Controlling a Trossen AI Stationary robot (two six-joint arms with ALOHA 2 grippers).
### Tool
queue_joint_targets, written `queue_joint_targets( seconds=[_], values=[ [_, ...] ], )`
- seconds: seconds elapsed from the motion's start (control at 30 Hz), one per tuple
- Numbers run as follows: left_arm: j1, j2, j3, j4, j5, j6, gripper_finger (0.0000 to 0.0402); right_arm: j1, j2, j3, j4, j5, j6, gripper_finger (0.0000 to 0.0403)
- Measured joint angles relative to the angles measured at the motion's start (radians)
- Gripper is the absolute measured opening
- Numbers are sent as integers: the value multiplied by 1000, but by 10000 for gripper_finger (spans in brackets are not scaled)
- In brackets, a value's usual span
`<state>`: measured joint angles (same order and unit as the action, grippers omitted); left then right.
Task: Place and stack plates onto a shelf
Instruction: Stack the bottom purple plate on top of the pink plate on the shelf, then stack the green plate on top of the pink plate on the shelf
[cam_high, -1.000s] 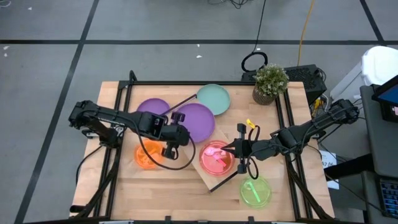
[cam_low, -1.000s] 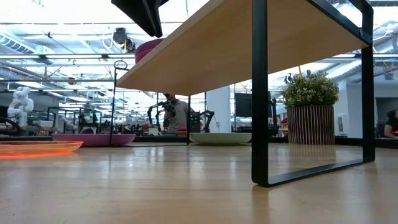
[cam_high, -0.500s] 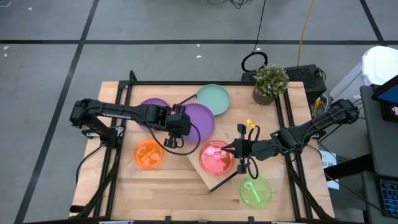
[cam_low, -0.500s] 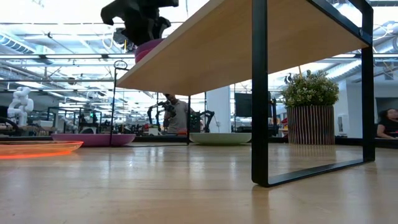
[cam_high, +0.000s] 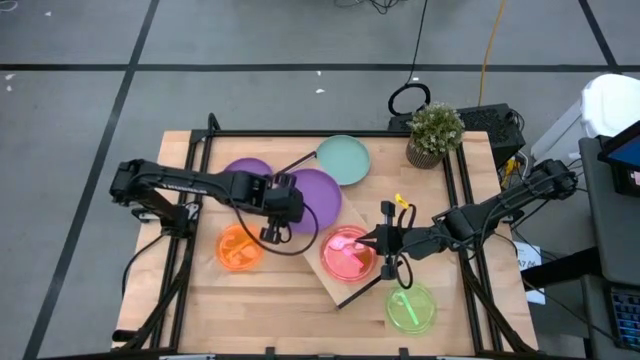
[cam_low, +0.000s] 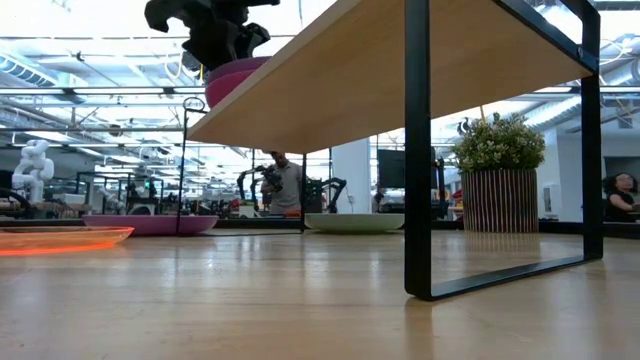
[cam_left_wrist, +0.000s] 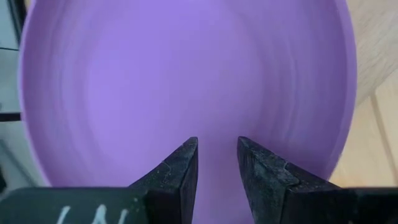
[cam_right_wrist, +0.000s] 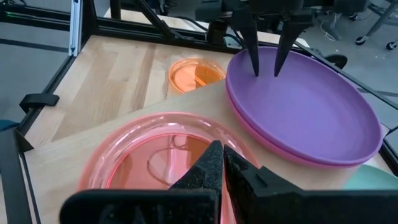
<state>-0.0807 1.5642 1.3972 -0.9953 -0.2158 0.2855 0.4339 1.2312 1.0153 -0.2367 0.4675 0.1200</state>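
The shelf (cam_high: 335, 287) stands slantwise on the table. It carries a purple plate (cam_high: 322, 195) stacked on a magenta plate (cam_right_wrist: 292, 155), and beside them a translucent red plate (cam_high: 345, 255). My left gripper (cam_left_wrist: 217, 149) is open, pointing down inside the purple plate (cam_right_wrist: 311, 106) near its rim toward the table's left. My right gripper (cam_right_wrist: 217, 149) is shut, level over the red plate's (cam_right_wrist: 155, 155) right side. On the tabletop lie an orange plate (cam_high: 238, 250), a second purple plate (cam_high: 240, 170), a teal plate (cam_high: 345, 158) and a green plate (cam_high: 410, 308). My left gripper's open fingertips (cam_right_wrist: 257, 70) come from above into the purple plate's floor (cam_left_wrist: 217, 118) near the rim; whether they touch it I cannot tell. My right gripper's shut fingers lie over the red plate's inside; whether they rest on it I cannot tell.
A potted plant (cam_high: 433, 133) stands at the table's far right corner. Black frame rails (cam_high: 300, 133) run along the table's edges. In the low view the shelf board (cam_low: 400, 70) sits high on its black leg (cam_low: 418, 150). People show in the room behind.
My left gripper has moved from beside the orange plate toward the far edge, over the purple stack, and come down into the top plate. In the low view the magenta plate's edge now shows wider and lower. The right arm has kept still.
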Motion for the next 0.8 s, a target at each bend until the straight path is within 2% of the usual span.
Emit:
queue_joint_targets(
  seconds=[0.23,0.47,0.63,0.8],
  values=[
    [-20,-58,0,72,-58,-43,120,0,0,0,1,0,0,0],
    [-75,-114,1,119,-64,-254,120,0,0,0,-5,0,63,0],
    [-181,-135,1,144,-96,-343,120,24,0,0,-18,0,157,0],
    [-320,-134,0,133,-225,-413,120,89,3,0,-4,5,200,0]
  ],
)
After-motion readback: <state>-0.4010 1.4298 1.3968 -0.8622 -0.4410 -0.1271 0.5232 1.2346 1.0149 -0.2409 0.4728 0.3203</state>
